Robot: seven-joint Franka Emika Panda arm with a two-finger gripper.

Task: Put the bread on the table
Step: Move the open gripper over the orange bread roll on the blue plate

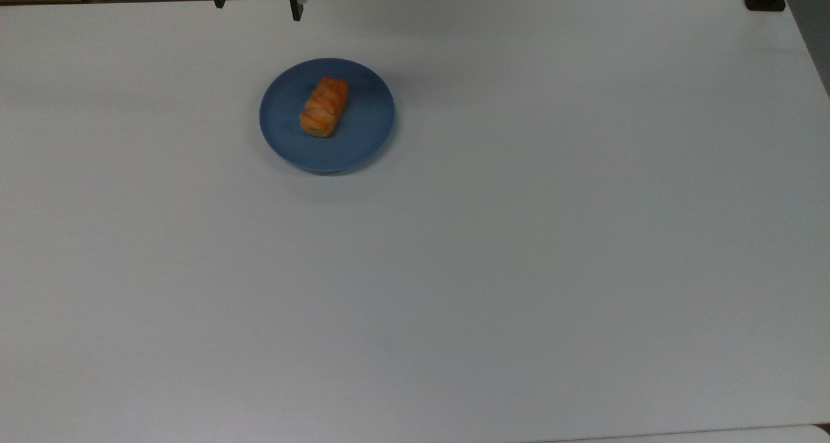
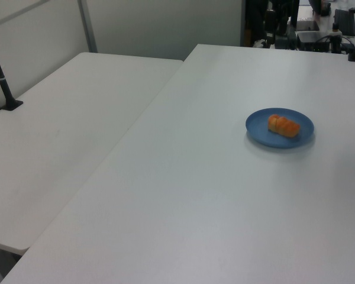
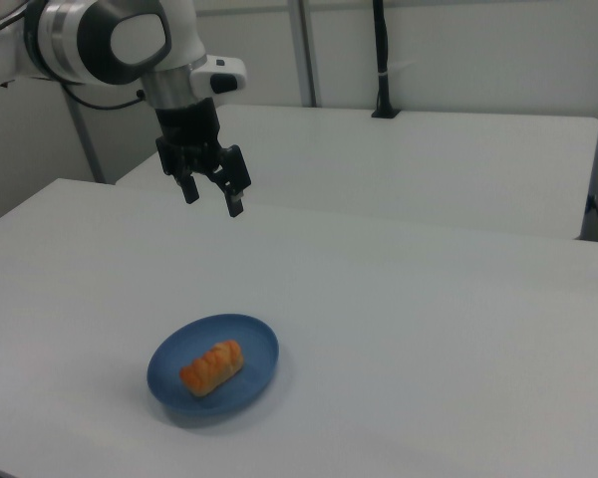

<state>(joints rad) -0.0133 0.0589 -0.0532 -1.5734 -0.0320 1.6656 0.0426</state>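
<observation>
Bench (image 1: 519,268): white, smooth, with wide bare surface on all sides of the plate.

Plate (image 1: 285,115): blue, round, sits in the upper-left part of the top view.

Gripper (image 3: 208,195): hangs high above the bench, well apart from the plate, at about 12 o'clock from it in the right view. Fingers (image 3: 235,205) stand apart, nothing between them.

Bread (image 1: 324,106): lies on the plate near its centre, long axis running roughly 1 o'clock to 7 o'clock in the top view. Not yet on the bench.

Step in hand, as judged: approach and grasp.
- Bring the gripper directly over the bread before descending.
- Turn the wrist so the fingers close across the short axis, on the long sides.
- Descend until the fingertips are beside the bread's flanks but short of the plate.
- Close gently; the bun looks soft.
- Lift clear of the plate rim, then carry to bare bench, e.g. toward 3 o'clock in the top view.

Risk: dragging the plate.
</observation>
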